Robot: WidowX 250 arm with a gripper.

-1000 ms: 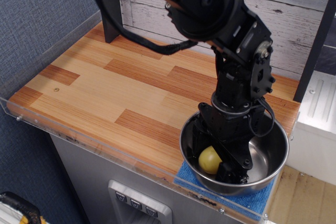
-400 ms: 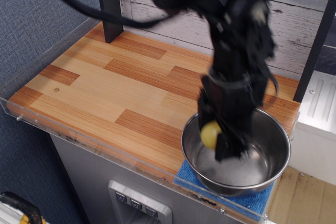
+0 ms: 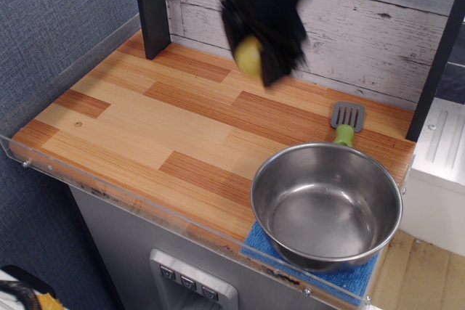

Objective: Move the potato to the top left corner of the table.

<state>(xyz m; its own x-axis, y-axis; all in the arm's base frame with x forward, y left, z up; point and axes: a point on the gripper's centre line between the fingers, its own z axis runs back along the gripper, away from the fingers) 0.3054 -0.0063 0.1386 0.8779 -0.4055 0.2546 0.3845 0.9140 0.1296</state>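
The black robot tool (image 3: 256,54), blurred, hangs in the air near the back of the scene with its two dark fingers pinching a small, smooth, pale-yellow oval potato (image 3: 248,56). The potato shows at the tool's lower left side, lifted clear of any surface.

Directly beneath the tool lies the rectangular worktop (image 3: 145,128), made of light and reddish-brown wood planks and edged with a clear acrylic rim. Behind the tool stands a wall of whitewashed wooden boards (image 3: 378,27), and to the tool's left a dark upright post (image 3: 151,6) rises from the worktop's back edge.

Below and to the right of the tool, well apart from it, a small grey slotted spatula with a green handle (image 3: 345,123) lies on the worktop. Just in front of the spatula sits a round stainless steel bowl (image 3: 326,205), resting on a blue cloth (image 3: 349,277) at the worktop's front right corner.
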